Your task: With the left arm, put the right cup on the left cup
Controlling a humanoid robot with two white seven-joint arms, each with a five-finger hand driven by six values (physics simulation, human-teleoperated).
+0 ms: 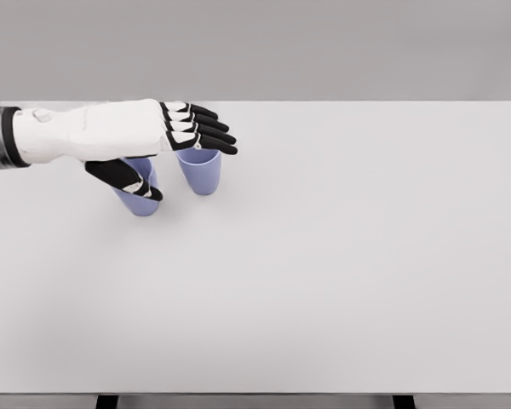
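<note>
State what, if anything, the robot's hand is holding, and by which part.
Nothing: the left hand hovers open over both purple cups, left cup and right cup, on the table.

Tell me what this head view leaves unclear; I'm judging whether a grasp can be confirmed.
- Left cup: its rim and upper body are covered by the left hand.
- Right cup: the far rim is hidden by the fingertips, so contact cannot be told.
- Left arm: cut off by the picture's left edge.
- Right arm: out of view.
</note>
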